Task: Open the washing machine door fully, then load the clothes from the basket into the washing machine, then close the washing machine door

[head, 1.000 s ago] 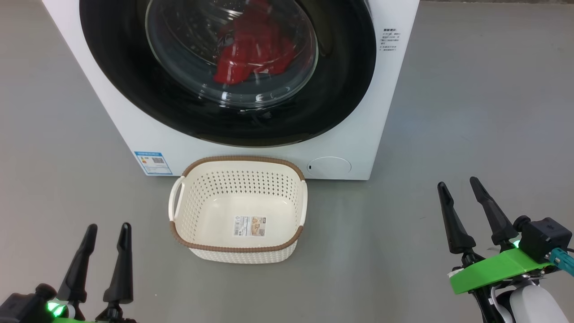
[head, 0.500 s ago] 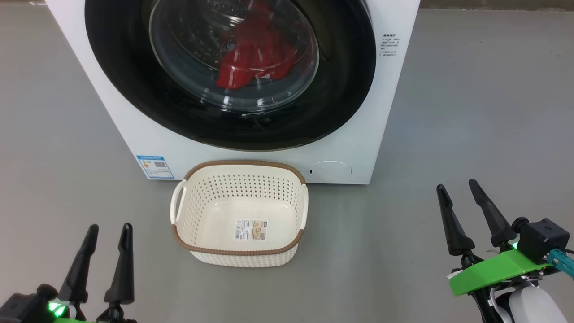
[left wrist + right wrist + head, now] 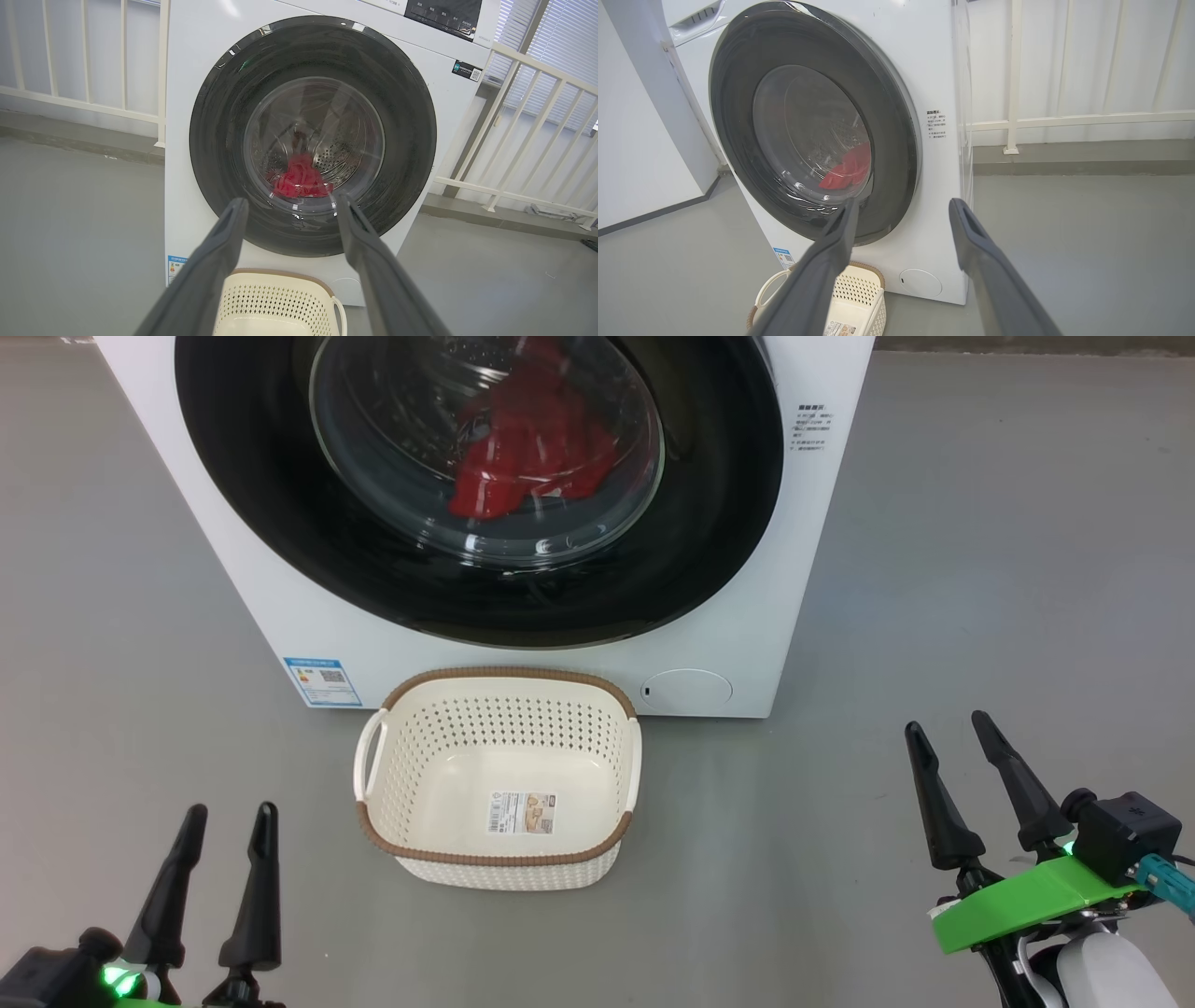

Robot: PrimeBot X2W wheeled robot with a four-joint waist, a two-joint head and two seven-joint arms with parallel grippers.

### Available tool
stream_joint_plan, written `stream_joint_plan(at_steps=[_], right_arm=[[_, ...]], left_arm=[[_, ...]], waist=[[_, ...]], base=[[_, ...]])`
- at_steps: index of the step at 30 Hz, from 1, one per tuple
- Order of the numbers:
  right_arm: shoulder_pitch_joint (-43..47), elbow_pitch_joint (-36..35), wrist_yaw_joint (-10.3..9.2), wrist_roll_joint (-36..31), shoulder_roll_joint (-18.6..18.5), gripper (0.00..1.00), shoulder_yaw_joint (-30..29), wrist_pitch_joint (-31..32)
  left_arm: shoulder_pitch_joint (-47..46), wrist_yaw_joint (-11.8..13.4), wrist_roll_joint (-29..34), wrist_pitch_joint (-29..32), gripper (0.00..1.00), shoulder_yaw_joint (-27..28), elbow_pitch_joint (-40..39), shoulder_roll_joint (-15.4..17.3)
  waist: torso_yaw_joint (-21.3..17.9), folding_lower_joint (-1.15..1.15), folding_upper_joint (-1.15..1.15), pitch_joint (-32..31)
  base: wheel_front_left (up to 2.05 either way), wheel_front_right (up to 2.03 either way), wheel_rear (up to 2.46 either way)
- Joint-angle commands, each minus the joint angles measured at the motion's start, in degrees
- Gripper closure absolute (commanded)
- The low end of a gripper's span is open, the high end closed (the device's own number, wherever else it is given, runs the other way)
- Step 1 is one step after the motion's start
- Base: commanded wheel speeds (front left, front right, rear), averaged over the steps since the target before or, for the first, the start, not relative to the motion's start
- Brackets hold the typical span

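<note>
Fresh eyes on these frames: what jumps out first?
Red clothes show through the glass of the shut washing machine door, top centre of the head view. Below it stands the cream basket, empty but for a label sticker; left gripper and right gripper hang open at the lower corners.

Top of washer [image 3: 747, 653] cut off in head view, clothes [image 3: 527, 457] smeared behind door [image 3: 709, 504] glass, label [image 3: 322, 681] print too small to read, basket [image 3: 280, 298] cut by left wrist view's bottom edge

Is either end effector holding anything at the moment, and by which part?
Nothing is held; the left end effector and the right end effector both stand open.
</note>
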Motion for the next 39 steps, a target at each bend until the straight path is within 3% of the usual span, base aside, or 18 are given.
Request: stream_joint_plan(at_steps=[1,9,10,15,22,26,39], right_arm=[[0.24,-1.32,-0.15,-0.23,-0.54,0.00,1.32,-0.26],[0.17,-1.31,-0.15,-0.34,-0.53,0.00,1.26,-0.26],[0.01,0.01,0.00,0.00,0.02,1.00,0.02,0.00],[1.24,2.79,0.00,0.03,0.97,1.00,0.37,0.03],[1.52,2.61,-0.01,4.13,1.30,1.00,-0.11,1.19],[1.53,2.72,-0.01,6.45,1.49,1.00,-0.38,1.86],[1.61,2.85,-0.03,13.98,2.10,1.00,-1.32,4.04]], left_arm=[[-0.84,-0.18,0.44,-0.46,0.00,1.96,-1.56,1.27],[-0.97,-0.18,-0.26,-0.46,0.00,1.58,-1.85,1.38],[0.02,0.00,-0.19,0.00,1.00,-0.42,-0.27,0.02],[0.79,0.01,-0.21,0.11,1.00,-1.21,2.40,-2.01],[0.49,0.03,-3.81,1.06,1.00,-0.67,2.90,-2.29],[0.21,0.03,-5.87,1.63,1.00,-0.35,3.37,-2.44],[-0.74,-0.02,-12.49,3.50,1.00,0.74,4.87,-3.00]], waist=[[0.01,0.00,0.00,0.03],[0.06,0.00,0.00,0.38],[0.06,0.00,0.00,0.39],[0.05,0.00,0.00,0.41],[-0.23,0.13,0.00,0.10],[-0.40,0.02,0.00,0.09],[-0.94,0.01,0.00,-0.21]], base=[[0.00,0.00,0.00],[0.00,0.00,0.00],[0.00,0.00,0.00],[0.00,0.00,0.00],[0.00,0.00,0.00],[0.00,0.00,0.00],[0.00,0.00,0.00]])
